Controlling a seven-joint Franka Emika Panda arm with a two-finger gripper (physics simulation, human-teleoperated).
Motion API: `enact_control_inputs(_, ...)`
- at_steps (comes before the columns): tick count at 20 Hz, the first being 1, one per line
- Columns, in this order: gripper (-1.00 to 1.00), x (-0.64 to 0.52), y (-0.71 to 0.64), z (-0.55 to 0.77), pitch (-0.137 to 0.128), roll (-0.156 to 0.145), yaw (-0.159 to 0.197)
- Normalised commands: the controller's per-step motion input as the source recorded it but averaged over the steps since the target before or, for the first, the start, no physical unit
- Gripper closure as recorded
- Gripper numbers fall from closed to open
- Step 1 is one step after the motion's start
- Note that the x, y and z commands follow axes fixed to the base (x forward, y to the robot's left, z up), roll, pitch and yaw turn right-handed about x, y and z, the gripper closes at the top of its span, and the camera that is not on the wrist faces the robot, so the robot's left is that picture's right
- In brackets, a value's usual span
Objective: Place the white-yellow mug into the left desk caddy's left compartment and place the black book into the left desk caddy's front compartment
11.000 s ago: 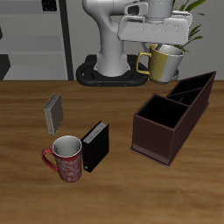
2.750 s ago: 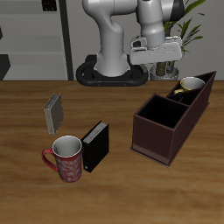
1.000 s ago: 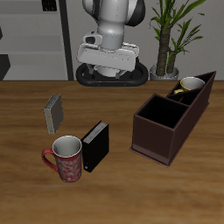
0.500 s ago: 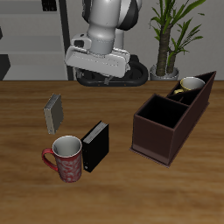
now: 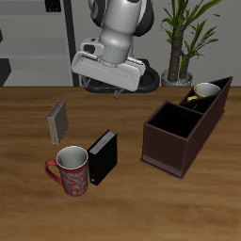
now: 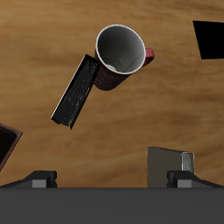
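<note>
The white-yellow mug (image 5: 202, 91) sits inside the left desk caddy (image 5: 174, 141), in the compartment at its taller, slanted far end, with only its rim and yellow handle showing. The black book (image 5: 102, 157) (image 6: 77, 90) stands on the table, right beside the red patterned mug (image 5: 71, 171). My gripper (image 5: 116, 90) (image 6: 112, 179) hangs open and empty high over the back of the table, above and behind the book. Its fingertips (image 6: 40, 178) stand wide apart in the wrist view. A corner of the caddy (image 6: 7, 144) shows there too.
The red patterned mug (image 6: 120, 54) stands near the table's front edge, touching the book. A small grey book (image 5: 58, 120) (image 6: 169, 166) stands farther back. A potted plant (image 5: 184, 38) and the robot's base (image 5: 118, 80) are behind the caddy.
The mug, held 11 s ago, now rests in the caddy. My open gripper has swung away from above the caddy across the table's back and dipped slightly toward the book.
</note>
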Motion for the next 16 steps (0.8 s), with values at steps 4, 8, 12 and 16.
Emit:
enact_control_inputs(4,-1.0,0.43,0.09,-0.02,0.015,-0.015,-0.008)
enact_control_inputs(8,-1.0,0.29,0.11,-0.01,0.011,-0.005,-0.024)
enact_control_inputs(12,-1.0,0.38,0.1,-0.02,0.015,-0.008,-0.064)
enact_control_inputs(16,-1.0,0.25,0.11,-0.19,0.002,0.01,-0.047)
